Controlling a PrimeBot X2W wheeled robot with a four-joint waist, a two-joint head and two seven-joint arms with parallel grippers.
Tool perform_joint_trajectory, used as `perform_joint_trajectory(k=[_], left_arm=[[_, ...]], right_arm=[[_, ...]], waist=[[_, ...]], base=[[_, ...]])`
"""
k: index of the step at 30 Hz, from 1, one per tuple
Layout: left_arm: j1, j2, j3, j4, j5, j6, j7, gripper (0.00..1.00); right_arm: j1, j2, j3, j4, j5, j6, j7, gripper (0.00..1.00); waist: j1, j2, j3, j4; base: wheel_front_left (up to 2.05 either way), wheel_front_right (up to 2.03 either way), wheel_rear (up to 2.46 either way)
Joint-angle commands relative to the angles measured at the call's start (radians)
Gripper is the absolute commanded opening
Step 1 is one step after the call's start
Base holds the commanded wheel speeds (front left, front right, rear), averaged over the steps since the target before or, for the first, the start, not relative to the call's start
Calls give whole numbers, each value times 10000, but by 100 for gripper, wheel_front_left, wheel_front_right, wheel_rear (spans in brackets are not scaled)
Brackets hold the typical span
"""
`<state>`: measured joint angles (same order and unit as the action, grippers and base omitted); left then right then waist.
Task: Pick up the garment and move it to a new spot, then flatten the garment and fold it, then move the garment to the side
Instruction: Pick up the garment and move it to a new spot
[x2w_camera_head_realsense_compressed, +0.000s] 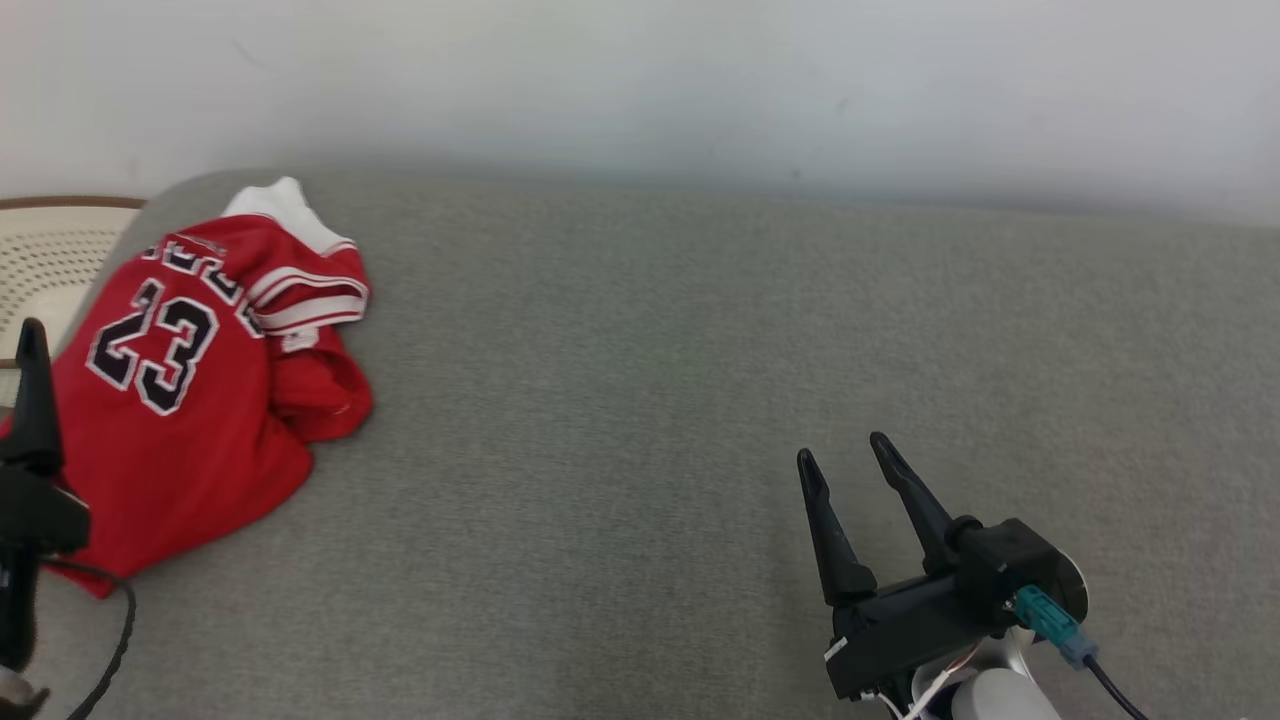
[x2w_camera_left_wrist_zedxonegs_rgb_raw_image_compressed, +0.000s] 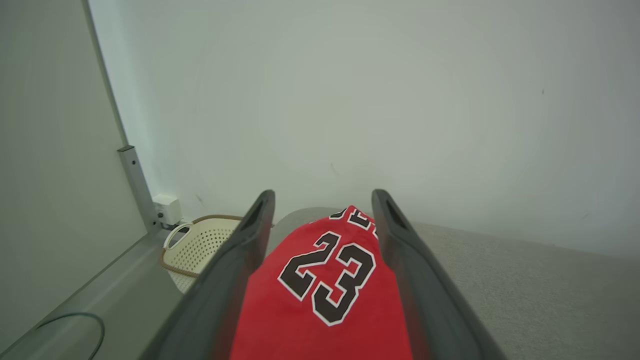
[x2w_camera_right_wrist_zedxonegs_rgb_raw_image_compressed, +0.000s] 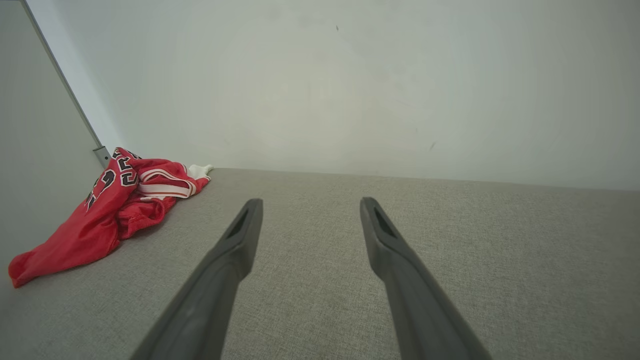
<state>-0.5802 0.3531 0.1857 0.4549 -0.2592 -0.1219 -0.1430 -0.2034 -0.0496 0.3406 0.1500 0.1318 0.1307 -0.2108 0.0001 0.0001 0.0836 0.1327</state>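
The left gripper (x2w_camera_left_wrist_zedxonegs_rgb_raw_image_compressed: 322, 200), spread, hangs by the crumpled jersey (x2w_camera_head_realsense_compressed: 200, 400); the right gripper (x2w_camera_head_realsense_compressed: 845, 455) is spread too. Best pinch a thick fold.

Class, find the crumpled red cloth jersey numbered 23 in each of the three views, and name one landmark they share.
Head view: red jersey at the left edge, mid-height.
Left wrist view: red jersey at bottom centre.
Right wrist view: red jersey at the left, just below mid-height.
Shared landmark: the grey fabric surface it lies on.
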Motion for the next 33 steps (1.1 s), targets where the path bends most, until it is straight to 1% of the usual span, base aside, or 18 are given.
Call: perform_joint_trajectory(k=[1,4,7,14,19,21,27,33], left_arm=[[-407,321,-208,370,-46,-42,91,100],[-915,663,-453,988,-286,-62,165,100],[-1213,780,-672,1436,-548,-75,310,100],[-2020,1732,-2008,2599,-1636,-78,825,100],[-2456,2261,-2828,3245,-2314,-80,1048,100],[-2577,2473,-3160,3479,-2405,-79,1120,100],[-2914,2896,-3776,4333,-3009,-80,1394,100],[-3118,3216,-4139,4927,-3657,-80,1577,100]], right_arm=[[-149,-11,44,-88,-85,0,32,100],[-282,-10,115,-205,-65,0,18,100],[-354,-10,141,-263,-57,0,-14,100],[-502,-8,178,-381,10,0,-122,100],[-578,-7,179,-387,81,0,-207,100],[-653,-8,204,-378,116,0,-259,100],[-757,-7,252,-311,186,0,-365,100],[-862,-7,293,-227,259,0,-449,100]], waist=[[-1,-1,773,-776],[-1,-1,1026,-1085],[-1,-1,1167,-1269],[-1,-1,1684,-1823],[-1,-1,2019,-2114],[-1,-1,2148,-2225],[-1,-1,2489,-2556],[-1,-1,2721,-2870]], base=[[0,0,0],[0,0,0],[0,0,0],[0,0,0],[0,0,0],[0,0,0],[0,0,0],[0,0,0]])
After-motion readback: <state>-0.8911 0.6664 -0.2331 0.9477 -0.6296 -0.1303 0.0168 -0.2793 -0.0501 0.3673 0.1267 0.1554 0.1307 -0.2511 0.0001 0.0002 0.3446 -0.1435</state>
